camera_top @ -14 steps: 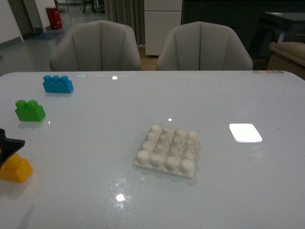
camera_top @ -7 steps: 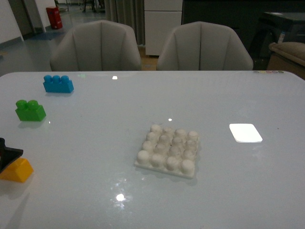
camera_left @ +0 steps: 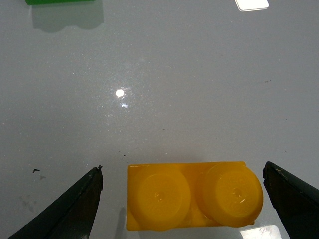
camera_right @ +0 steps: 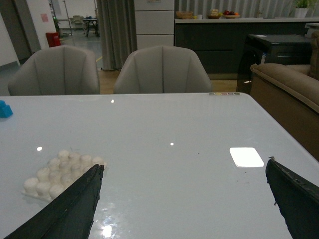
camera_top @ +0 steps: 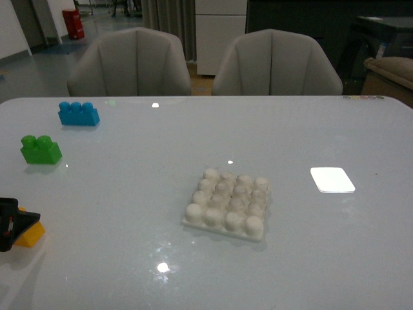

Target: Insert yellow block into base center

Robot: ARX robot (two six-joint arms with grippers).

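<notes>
The yellow block [camera_top: 31, 234] lies on the table at the front left edge, partly covered by my left gripper [camera_top: 11, 227]. In the left wrist view the yellow block [camera_left: 192, 195] shows its two round studs, lying between the open fingers of the left gripper [camera_left: 184, 191], with a gap on each side. The white studded base [camera_top: 228, 204] sits flat near the table's middle; the right wrist view shows the base [camera_right: 57, 173] too. My right gripper [camera_right: 182, 199] hangs open above bare table, holding nothing, and does not show in the front view.
A green two-stud brick [camera_top: 40, 149] and a blue three-stud brick [camera_top: 78, 113] stand at the back left. A bright white rectangle [camera_top: 332, 179] lies right of the base. Two grey chairs [camera_top: 203, 63] stand behind the table's far edge.
My left gripper has come down and forward over the yellow block, covering more of it in the front view. The block, base and other bricks have stayed in place.
</notes>
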